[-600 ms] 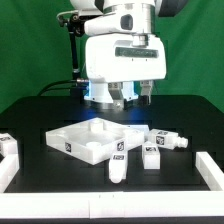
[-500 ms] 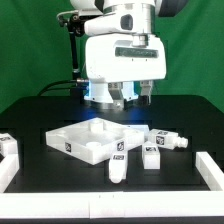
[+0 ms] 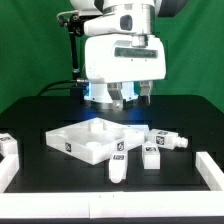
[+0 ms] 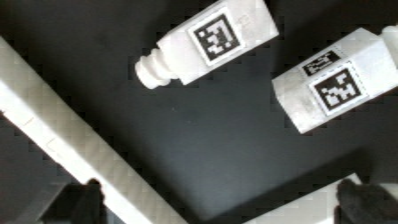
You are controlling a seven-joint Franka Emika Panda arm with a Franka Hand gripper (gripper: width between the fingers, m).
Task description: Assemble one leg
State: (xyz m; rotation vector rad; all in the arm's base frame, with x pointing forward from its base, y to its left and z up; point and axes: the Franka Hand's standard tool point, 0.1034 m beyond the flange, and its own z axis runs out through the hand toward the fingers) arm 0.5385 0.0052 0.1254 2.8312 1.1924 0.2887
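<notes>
The gripper [image 3: 131, 99] hangs open and empty above the table, in front of the large white square panel [image 3: 88, 140]. Several white legs with black-and-white tags are near the panel's right corner: one lying [image 3: 170, 141], one [image 3: 152, 157] beside it and one lying in front [image 3: 118, 166]. In the wrist view two legs [image 4: 210, 45] [image 4: 338, 85] lie on the black table well beyond the open gripper [image 4: 219, 205]. The dark fingertips [image 4: 75, 205] show at the frame's edge, with white border rails running between them.
White border rails sit at the front left [image 3: 9, 174] and front right [image 3: 210, 170] of the black table. A small white tagged piece [image 3: 8, 146] sits at the exterior view's left. Green curtain behind.
</notes>
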